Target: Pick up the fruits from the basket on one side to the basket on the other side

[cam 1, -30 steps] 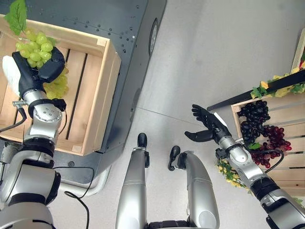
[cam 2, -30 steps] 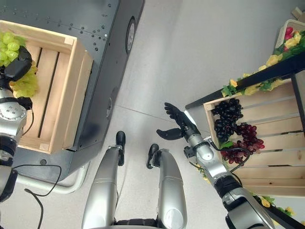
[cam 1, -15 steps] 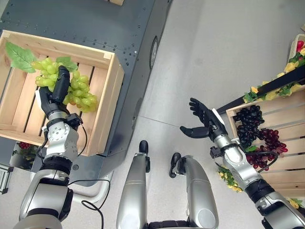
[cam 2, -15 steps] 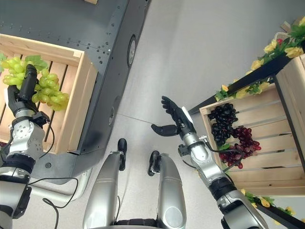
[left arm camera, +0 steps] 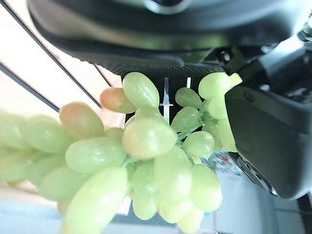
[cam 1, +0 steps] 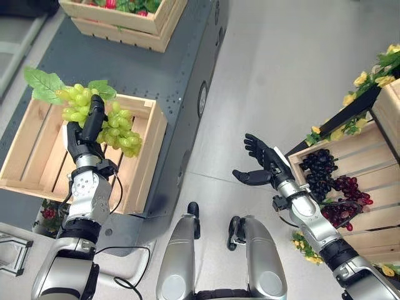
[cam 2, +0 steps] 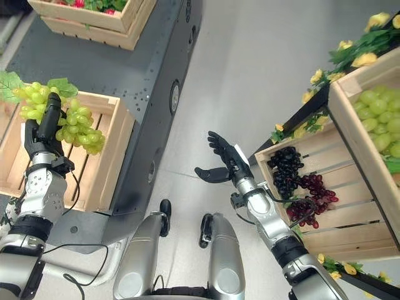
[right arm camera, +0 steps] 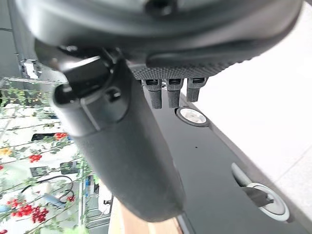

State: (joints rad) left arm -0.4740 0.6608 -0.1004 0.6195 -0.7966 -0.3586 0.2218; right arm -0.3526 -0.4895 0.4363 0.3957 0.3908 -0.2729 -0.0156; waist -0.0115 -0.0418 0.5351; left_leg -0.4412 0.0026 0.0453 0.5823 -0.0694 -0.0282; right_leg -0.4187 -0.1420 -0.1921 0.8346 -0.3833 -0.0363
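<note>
The left robot hand (cam 1: pixel 84 134) has its fingers curled round a bunch of green grapes (cam 1: pixel 109 122), held up above the wooden crate (cam 1: pixel 147 156) on the dark platform (cam 1: pixel 169 75). The right robot hand (cam 1: pixel 265 165) hangs over the floor (cam 1: pixel 281 62) — fingers spread, nothing in it — just beside a crate of dark grapes (cam 1: pixel 322 169).

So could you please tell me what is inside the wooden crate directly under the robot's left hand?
Bare wooden slats line the wooden crate. The left hand holds the green grapes above it. The hand, arm and grapes cover part of the floor, so anything there is hidden.
</note>
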